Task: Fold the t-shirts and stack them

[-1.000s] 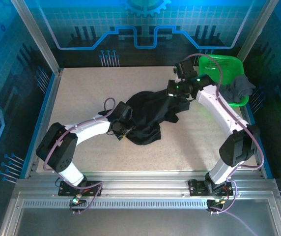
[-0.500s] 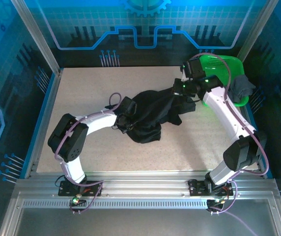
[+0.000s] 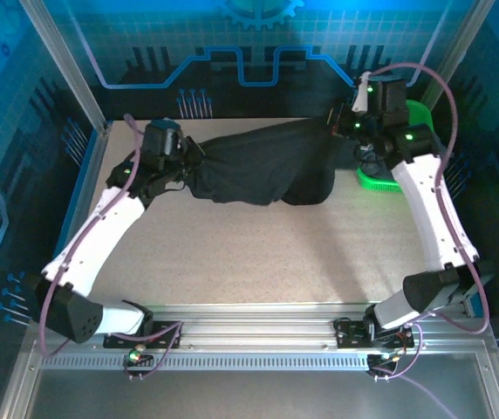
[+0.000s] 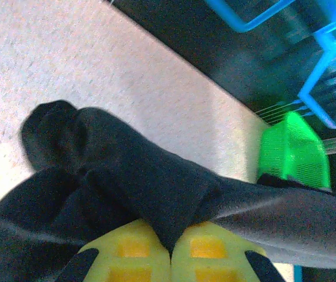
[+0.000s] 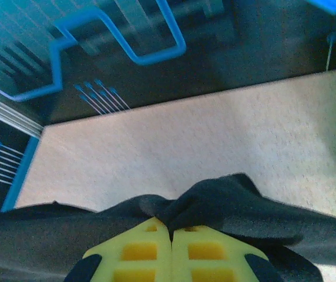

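Note:
A black t-shirt point(image 3: 263, 166) hangs stretched between my two grippers over the back of the table, its lower edge sagging toward the surface. My left gripper point(image 3: 190, 168) is shut on the shirt's left end; in the left wrist view the yellow fingertips point(image 4: 150, 252) of the gripper point(image 4: 171, 247) pinch a fold of the black cloth point(image 4: 127, 182). My right gripper point(image 3: 343, 133) is shut on the right end; in the right wrist view this gripper point(image 5: 170, 232) clamps a bunched edge of the shirt point(image 5: 244, 205).
A bright green mesh basket point(image 3: 387, 181) stands at the back right corner, partly behind my right arm, and shows beyond the shirt point(image 4: 294, 147). The beige table top point(image 3: 258, 253) lies bare in front of the shirt. Blue enclosure walls surround the table.
The left gripper has shut on the shirt. Both arms have risen and spread apart toward the back, pulling the crumpled shirt off the table's middle into a stretched span.

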